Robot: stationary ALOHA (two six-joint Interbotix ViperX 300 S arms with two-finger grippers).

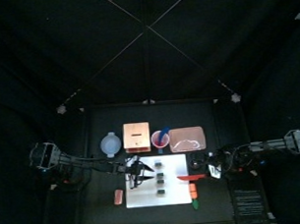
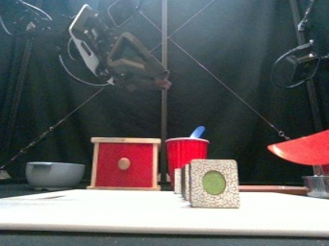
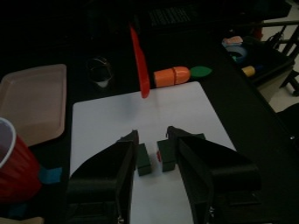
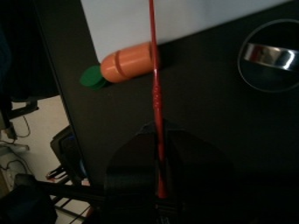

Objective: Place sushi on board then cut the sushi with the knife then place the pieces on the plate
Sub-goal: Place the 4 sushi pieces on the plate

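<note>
**Progress.** Step one is reading as done. The sushi (image 2: pixel 213 184) is standing on the white board (image 1: pixel 168 209), down its middle, as dark green blocks spaced in a line.

Step two is looking under way. I am gripping the red knife (image 2: pixel 302 149) in my right tool (image 4: pixel 156 144), jaws closed on one end of it. The blade is reaching out over the board's right side, raised and well apart from the roll. From the front I am counting about three slabs one behind another. I am not able to confirm whether every cut is through.

Step three is outstanding. No piece is lying on the pink tray (image 1: pixel 188 138), which is sitting far right, behind the board.

My left tool (image 3: pixel 153 136) is hovering high over the sushi, jaws moderately apart and holding nothing. The blocks are showing in the gap beneath.

**Surroundings.**
- Along the far side, left to right, a blue-grey bowl (image 2: pixel 54 174), a wooden box (image 2: pixel 125 163) and a red cup (image 2: pixel 187 154) carrying a blue knife (image 2: pixel 197 133) are standing, then the tray.
- A metal cutter (image 4: pixel 274 54) is lying on the tabletop right of the board, near my right tool.
- A small orange toy (image 1: pixel 118 196) is sitting just left of the board. It is too small to identify.

**Obstructions.** A toy carrot (image 3: pixel 172 76) is lying at the board's right edge, near the front corner. In my judgement the blade is able to pass behind it. My left tool is occupying the space over the roll.
</note>
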